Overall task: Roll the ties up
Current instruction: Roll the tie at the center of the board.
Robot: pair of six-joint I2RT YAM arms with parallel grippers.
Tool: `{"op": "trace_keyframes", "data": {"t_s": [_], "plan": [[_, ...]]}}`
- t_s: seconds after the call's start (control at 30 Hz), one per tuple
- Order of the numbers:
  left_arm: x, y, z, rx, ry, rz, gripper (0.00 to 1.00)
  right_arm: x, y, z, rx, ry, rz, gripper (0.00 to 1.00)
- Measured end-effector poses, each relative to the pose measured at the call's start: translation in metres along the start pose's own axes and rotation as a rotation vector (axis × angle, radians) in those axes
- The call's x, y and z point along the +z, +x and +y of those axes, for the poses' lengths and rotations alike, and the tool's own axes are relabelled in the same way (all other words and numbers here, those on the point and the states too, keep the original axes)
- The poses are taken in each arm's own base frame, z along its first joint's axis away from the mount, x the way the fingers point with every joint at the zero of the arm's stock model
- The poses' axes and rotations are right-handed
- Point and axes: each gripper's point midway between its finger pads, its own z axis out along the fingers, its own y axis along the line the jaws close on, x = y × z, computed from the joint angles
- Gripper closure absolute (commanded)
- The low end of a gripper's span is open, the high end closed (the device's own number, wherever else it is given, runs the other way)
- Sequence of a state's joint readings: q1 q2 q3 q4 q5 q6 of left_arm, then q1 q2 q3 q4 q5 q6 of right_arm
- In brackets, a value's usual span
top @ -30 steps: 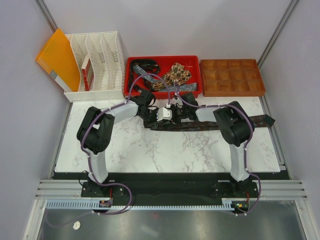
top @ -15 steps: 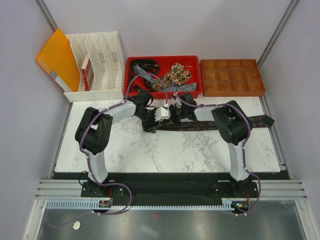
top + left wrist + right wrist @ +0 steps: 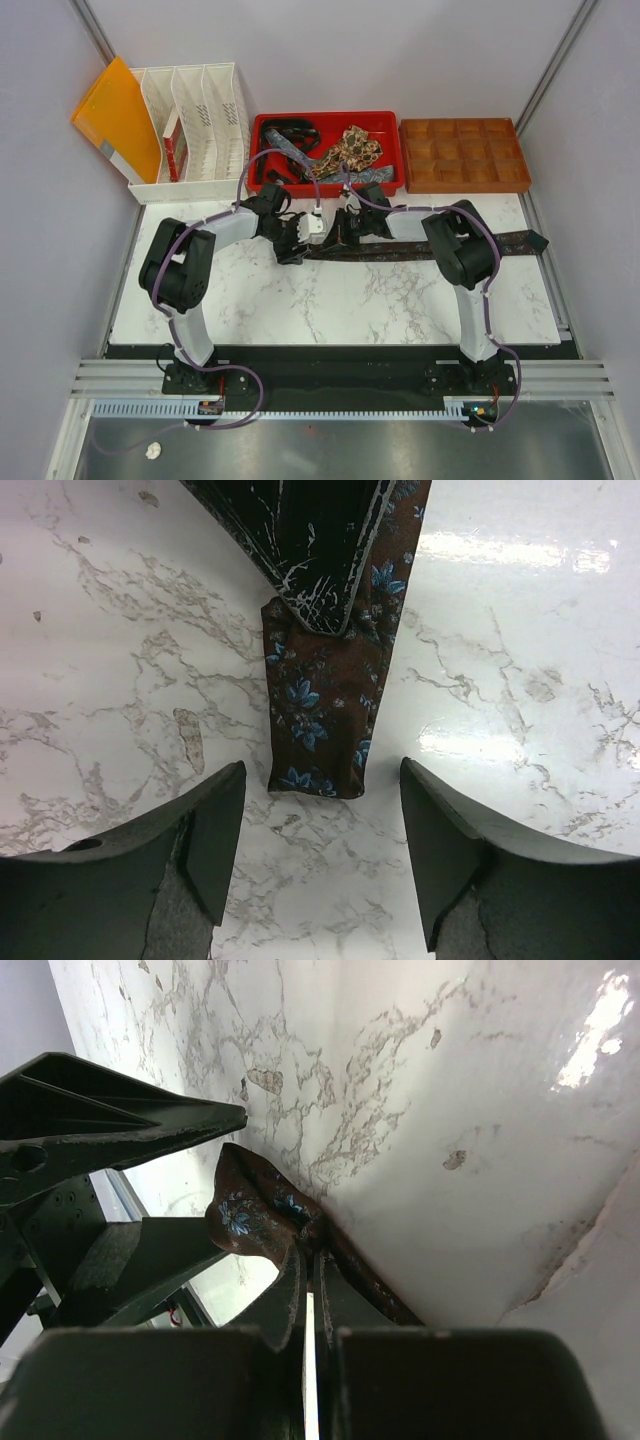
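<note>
Top view: brown floral tie [image 3: 520,241] stretched along far table; spare ties [image 3: 350,150] in red tray [image 3: 325,117]. Left wrist view only: folded tie end flat on marble between left gripper [image 3: 320,778] fingers, spread, touching nothing. Right gripper [image 3: 308,1260] clenched on tie fold.

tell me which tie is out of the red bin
The brown tie with blue flowers, stretched along the table with one end pinched in the right gripper. The other ties lie bunched in the red bin.
</note>
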State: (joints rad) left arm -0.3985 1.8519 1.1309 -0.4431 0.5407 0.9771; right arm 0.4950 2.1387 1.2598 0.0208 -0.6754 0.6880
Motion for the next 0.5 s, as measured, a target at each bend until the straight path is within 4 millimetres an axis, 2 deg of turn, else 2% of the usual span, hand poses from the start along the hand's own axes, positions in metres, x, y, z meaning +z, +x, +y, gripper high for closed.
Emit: {"op": "trace_keyframes", "data": {"t_s": [0.03,0.13,0.17,0.27,0.5], "plan": [[0.000,-0.001,0.000,0.004,-0.001,-0.004,0.30,0.000,0.000,0.000,-0.004,0.000,0.001,1.00],[0.001,-0.002,0.000,0.017,0.005,-0.017,0.40,0.000,0.000,0.000,-0.010,0.003,0.004,1.00],[0.001,-0.003,0.000,0.021,0.007,-0.021,0.48,0.000,0.000,0.000,-0.011,0.005,0.006,1.00],[0.002,-0.005,-0.002,0.026,0.020,-0.033,0.60,0.000,0.000,0.000,-0.015,0.006,0.008,1.00],[-0.002,-0.014,-0.003,0.032,0.045,-0.063,0.66,0.001,-0.001,0.000,-0.013,0.008,0.013,1.00]]}}
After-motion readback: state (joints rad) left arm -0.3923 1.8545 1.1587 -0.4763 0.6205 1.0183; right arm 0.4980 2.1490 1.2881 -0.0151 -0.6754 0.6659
